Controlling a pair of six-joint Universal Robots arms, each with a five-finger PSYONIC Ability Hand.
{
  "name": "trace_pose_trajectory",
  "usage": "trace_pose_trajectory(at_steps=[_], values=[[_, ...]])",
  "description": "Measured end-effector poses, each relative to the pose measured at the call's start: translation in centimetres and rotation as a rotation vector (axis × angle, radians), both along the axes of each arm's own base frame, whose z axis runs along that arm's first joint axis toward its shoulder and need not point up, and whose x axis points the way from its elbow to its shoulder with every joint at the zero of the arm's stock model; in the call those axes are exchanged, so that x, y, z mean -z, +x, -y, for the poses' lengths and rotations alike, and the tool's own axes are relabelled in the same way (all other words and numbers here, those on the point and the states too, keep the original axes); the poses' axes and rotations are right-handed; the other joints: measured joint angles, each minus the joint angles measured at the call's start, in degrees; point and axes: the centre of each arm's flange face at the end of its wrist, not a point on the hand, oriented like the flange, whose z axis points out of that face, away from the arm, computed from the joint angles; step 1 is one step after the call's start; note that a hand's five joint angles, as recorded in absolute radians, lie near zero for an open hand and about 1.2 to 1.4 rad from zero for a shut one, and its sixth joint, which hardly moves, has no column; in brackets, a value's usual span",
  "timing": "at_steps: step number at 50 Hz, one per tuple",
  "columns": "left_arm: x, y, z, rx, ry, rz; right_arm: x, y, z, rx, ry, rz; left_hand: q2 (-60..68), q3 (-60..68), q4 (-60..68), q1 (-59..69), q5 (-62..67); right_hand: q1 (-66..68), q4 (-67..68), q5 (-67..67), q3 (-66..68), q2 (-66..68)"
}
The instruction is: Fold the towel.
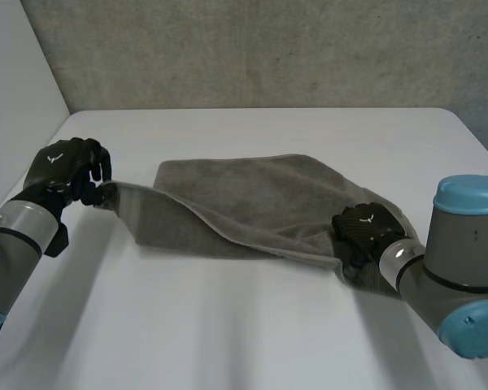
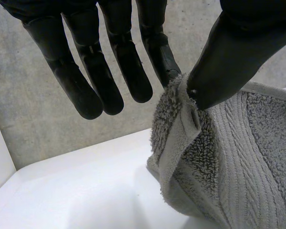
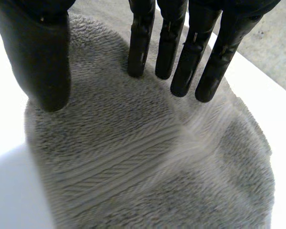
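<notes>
Grey towel [image 1: 260, 199] lies mid-worktop [image 1: 228, 333], long edge partly doubled over on the robot's side. Left hand [image 1: 65, 166] sits off the towel's left end, with that corner raised clear of the worktop. In the left wrist view the thumb and one finger [image 2: 164, 62] pinch the hem of the towel [image 2: 238, 157]; the other fingers are straight and spread. Right hand [image 1: 364, 227] is on the towel's right end. In the right wrist view its fingers [image 3: 181, 52] are straight and spread, thumb apart, tips at the pile [image 3: 143, 157]. No pinch there.

Robot lab, white table [image 1: 252, 325], bare concrete wall [image 1: 268, 49]
</notes>
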Motion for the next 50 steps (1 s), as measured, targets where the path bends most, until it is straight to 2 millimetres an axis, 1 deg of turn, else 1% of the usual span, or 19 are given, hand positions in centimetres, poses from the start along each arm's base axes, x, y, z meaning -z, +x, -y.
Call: trace_pose_trajectory(at_steps=[17,22,24,26,27,28,29,31,33,35,37,39,40,41,42,43,45,47,50], values=[[0.0,0.0,0.1,-0.001,-0.001,0.001,-0.2,-0.1,-0.5,0.031,0.040,0.055,0.0,0.0,0.0,0.1,0.0,-3.6,-2.8,-3.2,-3.1,-2.9],[0.0,0.0,0.0,-0.001,0.002,0.001,-0.2,-0.1,-0.5,0.038,0.047,0.074,0.0,0.0,0.0,0.1,0.0,-2.8,-2.2,-1.7,-2.5,-2.3],[0.0,0.0,0.0,0.000,0.003,0.001,-0.2,0.0,-0.4,0.043,0.050,0.087,0.0,0.0,0.0,0.1,0.0,2.5,2.9,4.0,2.7,2.8],[0.0,0.0,-0.1,0.002,0.004,0.001,0.0,0.1,-0.3,0.049,0.055,0.103,0.0,0.0,0.0,0.1,0.0,13.0,12.6,14.1,12.5,12.6],[0.1,-0.1,-0.1,0.004,0.005,0.001,0.1,0.2,-0.1,0.054,0.060,0.115,0.0,0.0,0.0,0.1,0.0,22.3,21.7,23.2,21.5,22.8],[0.1,-0.1,-0.1,0.004,0.006,0.001,0.2,0.3,0.0,0.056,0.062,0.120,0.0,0.0,0.0,0.1,0.0,26.2,25.4,27.0,25.2,26.7],[0.1,-0.1,-0.1,0.006,0.006,0.001,0.3,0.4,0.2,0.060,0.065,0.131,0.0,0.0,0.0,0.1,0.0,36.5,35.7,37.5,36.0,36.8],[0.1,-0.2,-0.2,0.007,0.007,0.001,0.4,0.6,0.5,0.064,0.064,0.145,0.0,0.0,0.0,0.1,0.0,42.0,42.0,43.8,41.6,42.1],[0.1,-0.2,-0.2,0.008,0.008,0.002,0.2,0.8,0.9,0.067,0.057,0.160,0.0,0.0,0.0,0.1,0.0,42.2,43.0,44.8,42.8,42.9],[0.1,-0.2,-0.2,0.008,0.007,0.002,-0.4,0.9,1.3,0.069,0.037,0.176,0.0,0.0,0.0,0.1,0.0,42.2,43.0,44.8,42.8,42.9],[0.0,-0.2,-0.2,0.008,0.006,0.001,-1.5,1.0,1.7,0.068,0.007,0.192,0.0,0.0,0.0,0.1,0.0,42.2,43.0,44.8,42.8,42.9],[-0.1,-0.2,-0.2,0.008,0.002,0.000,-3.9,1.0,2.0,0.062,-0.056,0.219,0.0,0.0,0.0,0.1,0.0,42.2,43.0,44.8,42.8,42.9],[-0.2,-0.2,-0.2,0.009,0.001,-0.001,-4.7,0.9,2.1,0.059,-0.078,0.227,0.0,0.0,0.0,0.1,0.0,42.2,43.0,44.8,42.8,42.9],[-0.3,-0.2,-0.2,0.009,-0.001,-0.001,-6.5,0.8,2.1,0.052,-0.121,0.242,0.0,0.0,0.0,0.1,0.0,42.2,43.0,44.8,42.9,42.9],[-0.3,-0.3,-0.2,0.010,-0.003,-0.002,-7.0,0.7,2.1,0.049,-0.134,0.245,0.0,0.0,0.0,0.1,0.0,42.2,43.1,44.8,42.9,42.9],[-0.4,-0.3,-0.3,0.011,-0.005,-0.002,-8.5,0.5,1.9,0.038,-0.163,0.248,0.0,0.0,0.0,0.1,0.0,42.2,43.1,44.8,42.9,42.9],[-0.6,-0.4,-0.4,0.014,-0.011,-0.002,-10.4,0.2,1.5,0.015,-0.191,0.237,0.0,0.0,0.0,0.1,0.0,42.2,43.1,44.8,43.0,42.9],[-0.9,-0.5,-0.6,0.019,-0.017,-0.003,-11.5,-0.2,1.0,-0.014,-0.191,0.201,0.0,0.0,0.0,0.1,0.0,42.2,43.1,44.8,43.1,42.9],[-1.3,-0.6,-0.9,0.027,-0.024,-0.003,-11.6,-0.5,0.3,-0.061,-0.154,0.113,0.0,0.0,0.0,0.1,0.0,42.2,43.1,44.8,43.1,42.9]])
